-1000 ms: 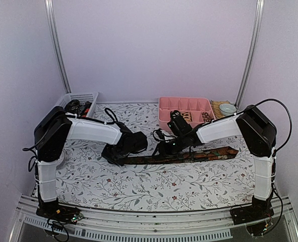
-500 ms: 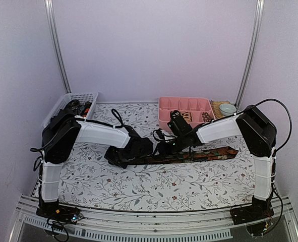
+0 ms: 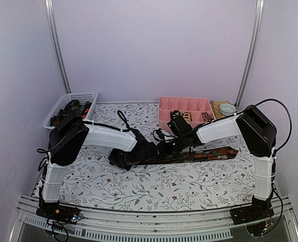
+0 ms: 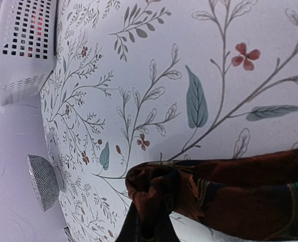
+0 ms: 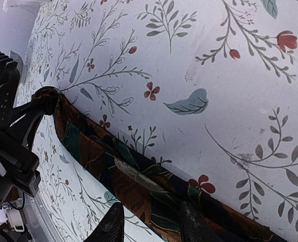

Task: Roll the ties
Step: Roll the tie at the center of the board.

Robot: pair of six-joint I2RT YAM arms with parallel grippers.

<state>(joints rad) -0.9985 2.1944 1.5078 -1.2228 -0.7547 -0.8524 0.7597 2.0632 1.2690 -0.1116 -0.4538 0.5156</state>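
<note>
A dark brown patterned tie (image 3: 204, 154) lies flat across the floral table, running left to right. My left gripper (image 3: 122, 158) is shut on its left end, which is folded into a small bunch (image 4: 151, 184) right at the fingertips (image 4: 133, 227). The right gripper (image 3: 168, 147) is low over the tie, a short way right of the left one. In the right wrist view its jaws (image 5: 153, 228) stand apart: one fingertip (image 5: 111, 227) is beside the tie's near edge, the other is on the cloth (image 5: 138, 176). The left gripper (image 5: 15, 136) shows there too, holding the tie's end.
A pink compartment tray (image 3: 184, 103) stands at the back right with coiled ties (image 3: 190, 117) in it. A small bowl (image 3: 228, 108) sits beside it. A white mesh basket (image 3: 81, 97) holding more ties is at the back left, also in the left wrist view (image 4: 27, 45).
My left arm has moved right along the table, carrying the tie's end toward the right gripper. The right arm and the rest of the tie have stayed put.
</note>
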